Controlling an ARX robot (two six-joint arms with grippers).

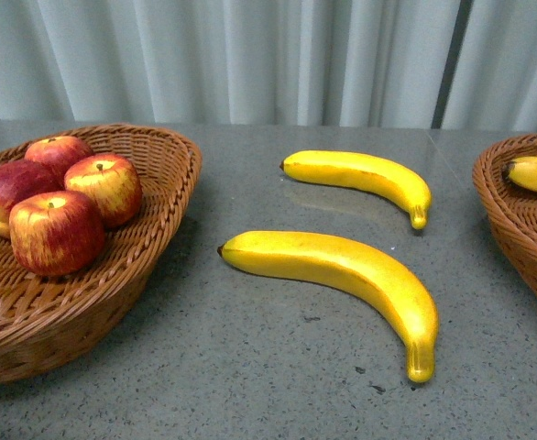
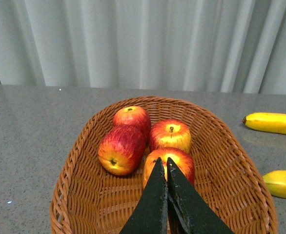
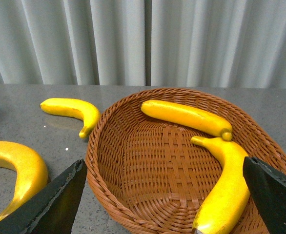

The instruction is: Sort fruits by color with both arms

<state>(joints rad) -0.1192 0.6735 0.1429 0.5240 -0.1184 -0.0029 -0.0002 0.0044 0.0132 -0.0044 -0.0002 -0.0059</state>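
Four red apples [image 1: 56, 232] are packed close together in the left basket [image 1: 172, 174]. Two bananas [image 3: 187, 117] are laid in the right basket [image 3: 109, 195]. Two more are left on the desk [image 1: 250, 367] between the baskets. These are the near banana [image 1: 342, 270] and the far banana [image 1: 360, 174], and they are set apart from each other. No arm is seen in the front view.

The left hand [image 2: 163, 165] is held above the apples with its jaws pressed together, and nothing is gripped. The right hand [image 3: 162, 163] is held over the right basket with its jaws spread wide, and nothing is held in it.

The red fruit looks sorted, so the two on the desk are judged to be what is left. A banana is likely to be light and quite firm, but its shiny skin may be slippery. It is long and bent, so it could tip or swing if it is picked up by one end. It is best gripped across the thick middle, with the jaws placed on its two long sides. A gentle squeeze should be used so the skin is not dented. The far banana lies nearer the right basket, so it may be reached more easily.
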